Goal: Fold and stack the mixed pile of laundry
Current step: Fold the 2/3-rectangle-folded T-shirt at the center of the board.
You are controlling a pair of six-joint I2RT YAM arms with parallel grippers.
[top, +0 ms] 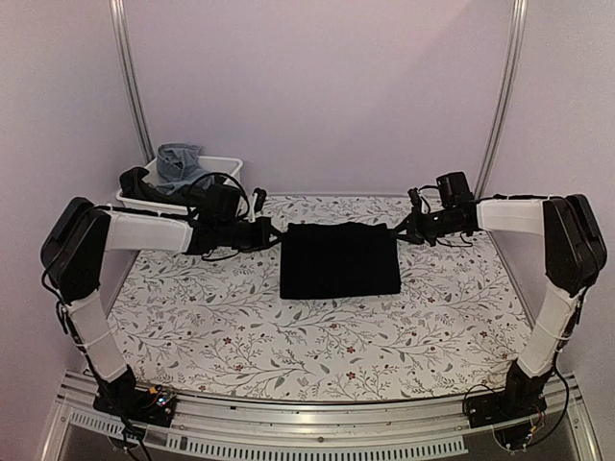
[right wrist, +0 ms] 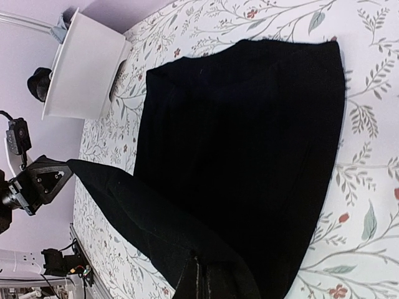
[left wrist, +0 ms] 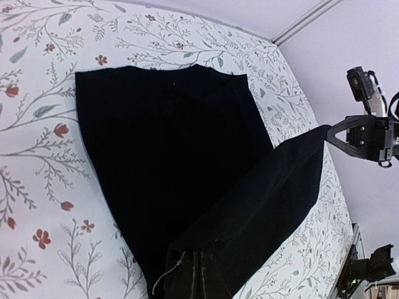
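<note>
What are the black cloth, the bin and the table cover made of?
The black cloth: soft matte fabric, maybe knit or fleece; it sags where lifted. The bin: smooth white plastic, stiff walls. The table cover: flat floral print; fabric or vinyl, cannot tell.

Soft, even, pinkish-white light across your three views.
You get faint shadows on the floral-printed white tablecloth [top: 221, 327]; the large plain black cloth piece [top: 339, 259] reads as flat black; wrist views bend at edges.
</note>
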